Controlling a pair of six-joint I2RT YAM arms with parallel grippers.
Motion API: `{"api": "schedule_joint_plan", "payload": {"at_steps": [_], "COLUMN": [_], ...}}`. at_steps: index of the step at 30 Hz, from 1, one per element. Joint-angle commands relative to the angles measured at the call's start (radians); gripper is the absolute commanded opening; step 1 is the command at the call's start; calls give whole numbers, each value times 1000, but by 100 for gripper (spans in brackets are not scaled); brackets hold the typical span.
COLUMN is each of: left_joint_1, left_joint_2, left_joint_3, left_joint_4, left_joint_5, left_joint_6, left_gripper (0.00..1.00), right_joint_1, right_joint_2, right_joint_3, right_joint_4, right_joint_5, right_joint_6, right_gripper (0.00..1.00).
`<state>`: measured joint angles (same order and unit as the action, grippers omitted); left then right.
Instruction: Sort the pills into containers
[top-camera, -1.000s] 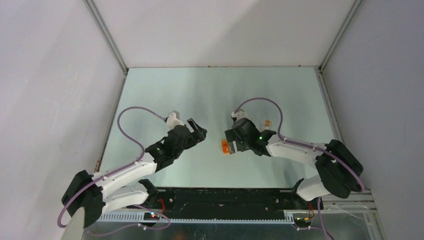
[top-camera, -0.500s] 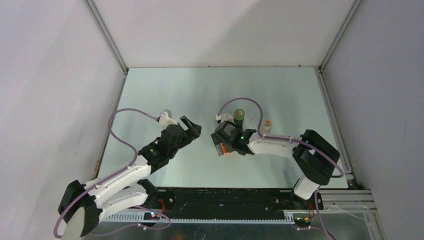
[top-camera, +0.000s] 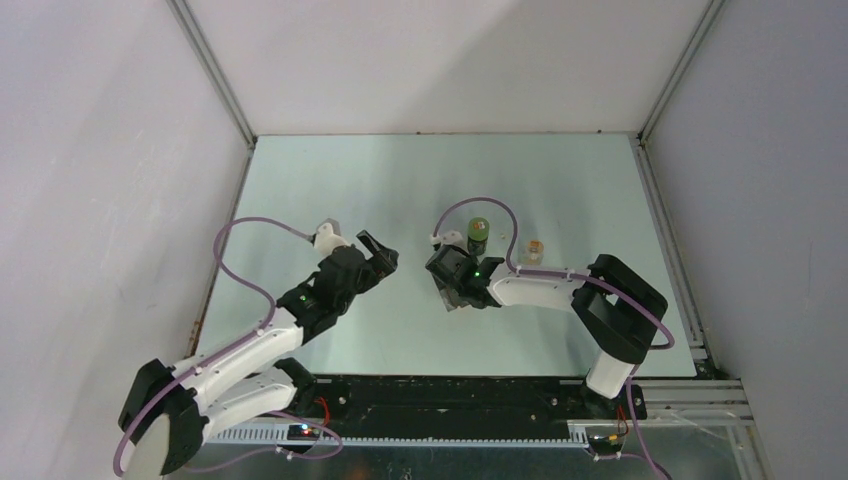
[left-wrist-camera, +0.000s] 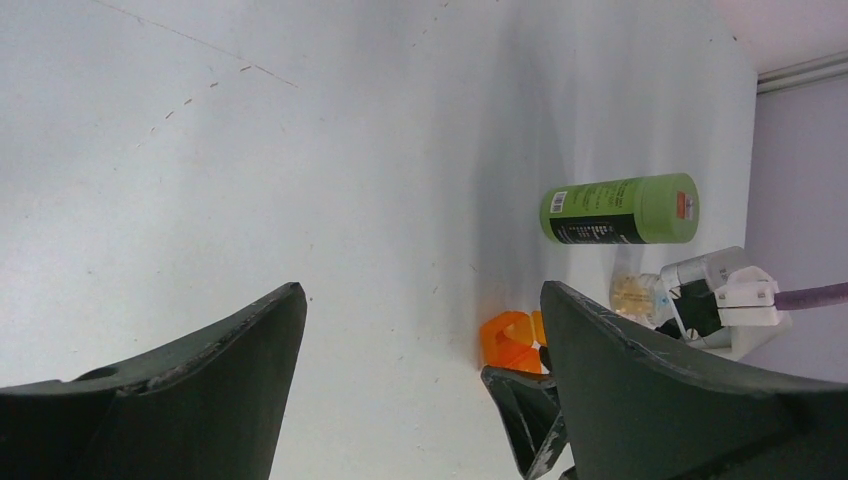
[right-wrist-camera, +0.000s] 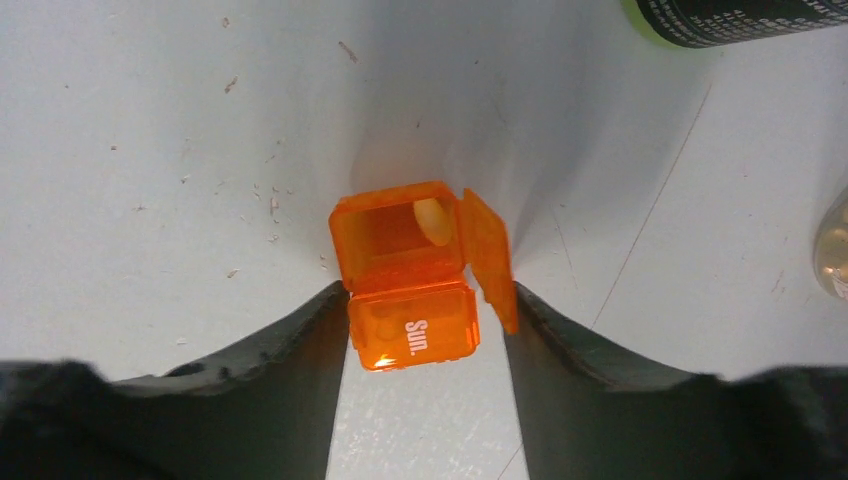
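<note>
Steadying seems the aim: the right end effector (right-wrist-camera: 425, 297) straddles the orange box (right-wrist-camera: 410, 290) on the surface (right-wrist-camera: 150, 150), fingers close against its sides, though I cannot tell whether it truly clamps. One lid stands open over a pale pill (right-wrist-camera: 432, 220). From above, the green bottle (top-camera: 478, 234) stands at one o'clock, the vial (top-camera: 535, 250) at two. The left end effector (left-wrist-camera: 422, 292) hovers spread and empty.
</note>
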<state>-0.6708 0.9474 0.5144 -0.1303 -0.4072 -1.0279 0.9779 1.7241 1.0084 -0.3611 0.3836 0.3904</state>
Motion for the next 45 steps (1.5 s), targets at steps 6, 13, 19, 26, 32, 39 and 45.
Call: {"api": "schedule_joint_plan", "payload": {"at_steps": [6,13,19,26,32,39,45], "left_joint_1": [18,19,20,26,29,28,30], "left_joint_2": [0,-38,-72,-68,-67,-75,-109], "left_joint_3": [2,-15,-39,-39,-47,-56,-93], "left_joint_4": [11,8,26,45,52,65,139], "left_joint_5": [6,19,22,45,55,57,89], "left_joint_6": [20,8,-4,5,1,-2,-20], "left_gripper": [93,99,99,99,99,100,99], "right_joint_1": [3,2,0,-2,-5,-4,-1], "right_joint_2": [-34,-74,-103,-121,-142,-176,-313], "right_joint_3": [-13,-57,-88,-146,-187,-222,-247], "right_joint_4": [44,85,113,194,254,301,305], "right_joint_5": [-41,-61,-72,-88,-66,-56,-97], "right_joint_6": [-43,-88,-137,-165,-170,-183,-221], "right_gripper": [53,54,68,56,49,43,41]}}
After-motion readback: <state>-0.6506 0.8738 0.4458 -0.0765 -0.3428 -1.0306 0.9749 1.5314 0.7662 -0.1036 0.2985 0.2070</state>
